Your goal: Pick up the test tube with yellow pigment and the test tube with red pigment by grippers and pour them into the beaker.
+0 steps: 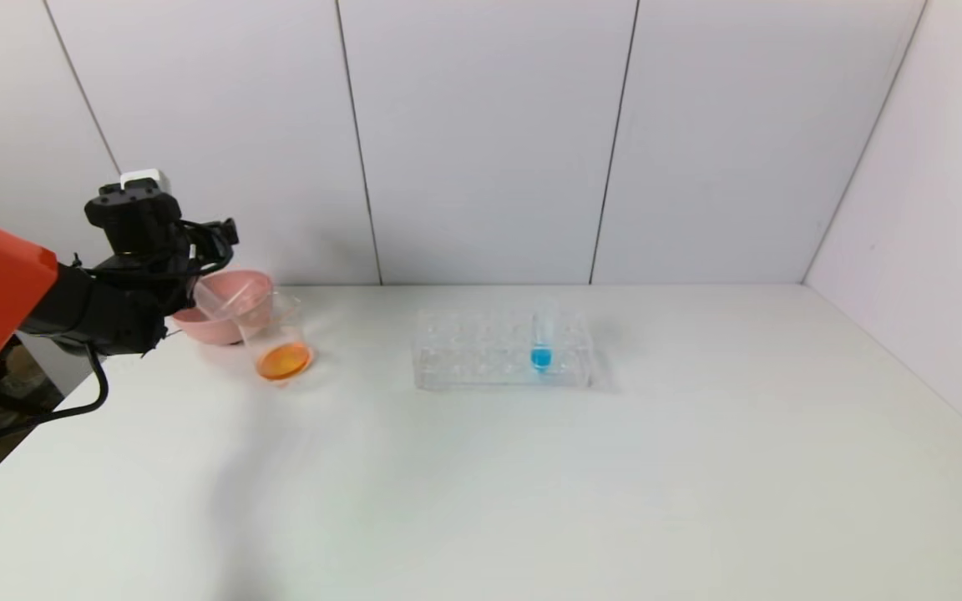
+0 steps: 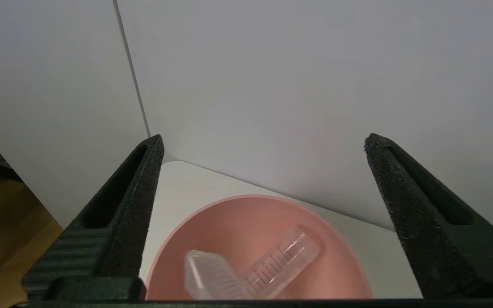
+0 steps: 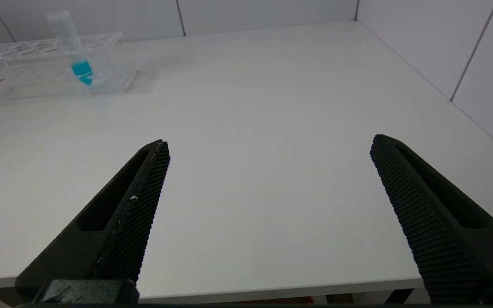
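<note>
- My left end effector [image 2: 263, 145] hangs above the pink bowl [image 1: 226, 321] at the far left of the worktop [image 1: 531, 467], close to the back wall. Its two fingers [image 2: 114, 222] are spread wide with nothing between them.
- In the left wrist view two clear tubes [image 2: 246, 271] lie in the bowl [image 2: 246, 231], one crossing the other, graduation marks showing on both. I see no coloured liquid in either, so I cannot tell which was the yellow and which the red.
- In the head view a tube [image 1: 226, 299] shows leaning in the bowl, just beside my left end effector [image 1: 222, 238].
- The beaker [image 1: 276, 338] stands upright on the worktop just in front of the bowl, toward the rack side. It holds a shallow layer of orange liquid at its bottom.
- The clear rack [image 1: 502, 349] sits near the middle of the worktop, well apart from the beaker. One tube with blue liquid [image 1: 542, 338] stands in it toward its right end.
- My right end effector [image 3: 268, 145] is out of the head view. Its own wrist view shows it over the near edge of the worktop with fingers [image 3: 122, 222] wide apart and empty; the rack [image 3: 49, 68] and the blue tube [image 3: 73, 47] lie well beyond it.
</note>
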Action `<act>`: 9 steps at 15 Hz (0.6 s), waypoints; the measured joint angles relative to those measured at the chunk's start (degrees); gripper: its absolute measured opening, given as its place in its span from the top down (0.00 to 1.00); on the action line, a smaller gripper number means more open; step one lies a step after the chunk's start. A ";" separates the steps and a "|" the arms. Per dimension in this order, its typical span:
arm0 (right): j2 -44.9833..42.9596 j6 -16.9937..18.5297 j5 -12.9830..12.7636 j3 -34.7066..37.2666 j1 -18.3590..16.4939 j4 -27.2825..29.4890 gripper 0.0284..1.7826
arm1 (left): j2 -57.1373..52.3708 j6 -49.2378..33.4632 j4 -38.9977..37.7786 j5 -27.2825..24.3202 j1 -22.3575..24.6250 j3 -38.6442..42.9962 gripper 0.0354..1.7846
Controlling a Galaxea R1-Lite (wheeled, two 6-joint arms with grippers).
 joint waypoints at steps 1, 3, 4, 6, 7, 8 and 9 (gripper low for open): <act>0.00 0.00 0.00 0.00 0.00 0.00 0.04 | -1.82 0.02 0.35 -0.22 -0.59 0.84 0.03; 0.00 0.00 0.00 0.00 0.00 0.00 0.04 | -6.86 0.02 1.71 -1.15 -2.82 4.04 0.01; 0.01 0.00 0.00 0.00 0.00 0.02 0.04 | -9.78 0.04 2.26 -2.01 -4.39 6.49 0.01; 0.00 0.00 0.00 0.00 0.00 0.00 0.04 | -16.73 0.17 2.68 -4.33 -8.34 13.15 0.01; 0.00 0.02 0.00 0.00 0.00 0.00 0.04 | -20.70 0.89 2.82 -5.12 -10.61 16.99 0.01; 0.00 0.02 0.00 0.00 0.00 0.00 0.04 | -24.25 2.21 2.95 -5.32 -12.56 20.19 0.01; 0.00 0.00 0.00 0.00 0.00 0.00 0.04 | -28.48 4.80 3.06 -4.96 -14.54 23.55 0.01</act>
